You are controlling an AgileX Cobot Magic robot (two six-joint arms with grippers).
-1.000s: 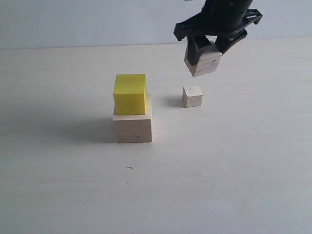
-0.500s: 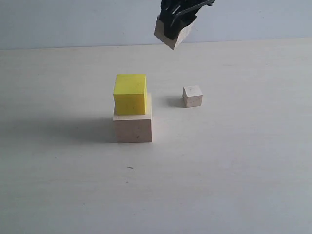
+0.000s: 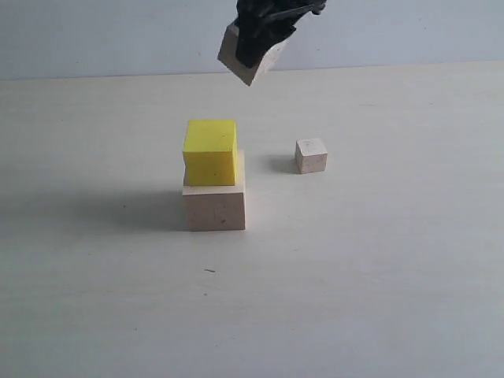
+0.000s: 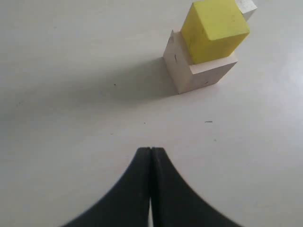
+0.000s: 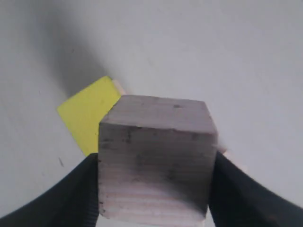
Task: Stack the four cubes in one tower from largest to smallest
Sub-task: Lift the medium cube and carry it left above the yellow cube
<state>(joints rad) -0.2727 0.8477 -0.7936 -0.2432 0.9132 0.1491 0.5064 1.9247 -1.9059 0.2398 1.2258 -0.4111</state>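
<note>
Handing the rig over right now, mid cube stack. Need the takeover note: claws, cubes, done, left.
Left claw: shut, empty, high over the table, away from the stack.
Right claw: shut on the mid-size grainy wooden cube, held tilted in the air near the stack, touching nothing.
Done: bright yellow cube sits on the large pale wooden cube.
Left: place the grainy cube on the yellow one, then fetch the small pale wooden cube, alone on the table right of the stack in the exterior view, and top the tower.
</note>
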